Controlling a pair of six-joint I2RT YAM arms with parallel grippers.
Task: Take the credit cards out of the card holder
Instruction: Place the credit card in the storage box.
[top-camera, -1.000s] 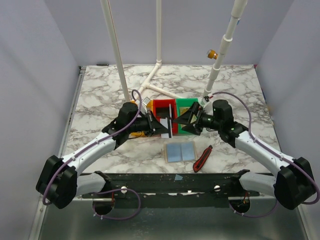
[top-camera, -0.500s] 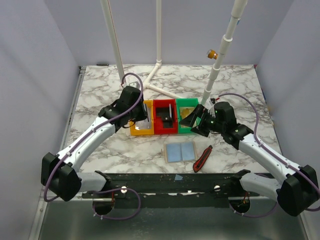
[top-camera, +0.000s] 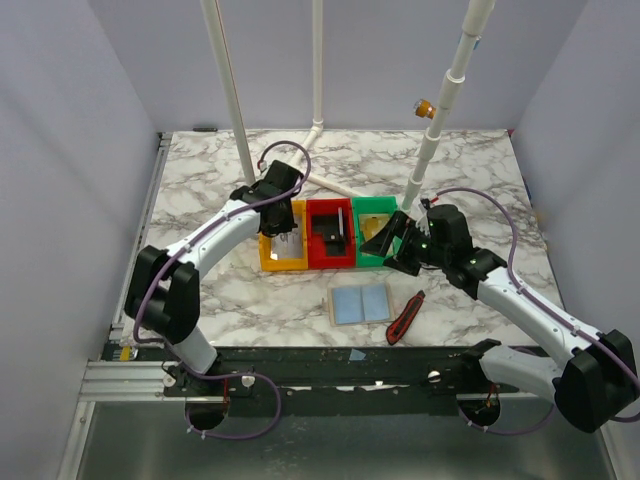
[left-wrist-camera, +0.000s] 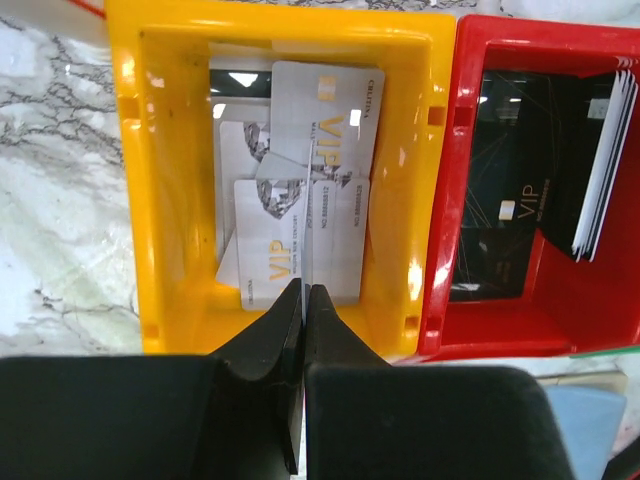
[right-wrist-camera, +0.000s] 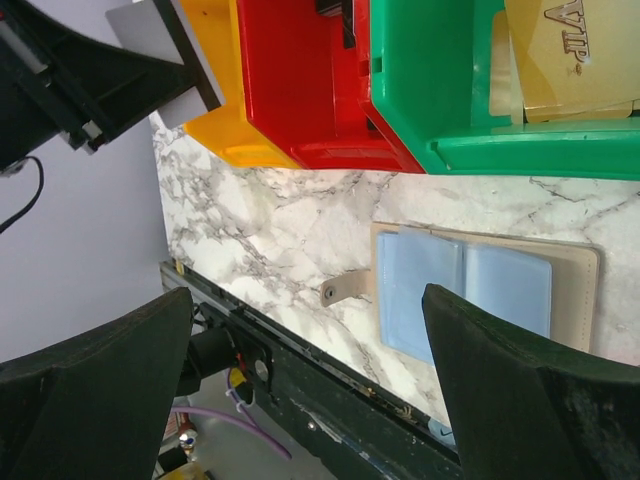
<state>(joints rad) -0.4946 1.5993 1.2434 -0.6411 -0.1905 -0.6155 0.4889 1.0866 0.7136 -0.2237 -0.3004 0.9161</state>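
Left gripper: carried, with the credit card in its jaws, from over the red bin to above the yellow bin; arm stretched forward, shoulder swung inward.
Right gripper: drawn back from the red bin's edge to the green bin.

White arm links, black joints, looping purple cables

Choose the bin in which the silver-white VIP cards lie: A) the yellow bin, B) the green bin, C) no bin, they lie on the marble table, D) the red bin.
A: in the left wrist view several silver-white cards lie inside the yellow bin, while the red bin beside it holds black cards.
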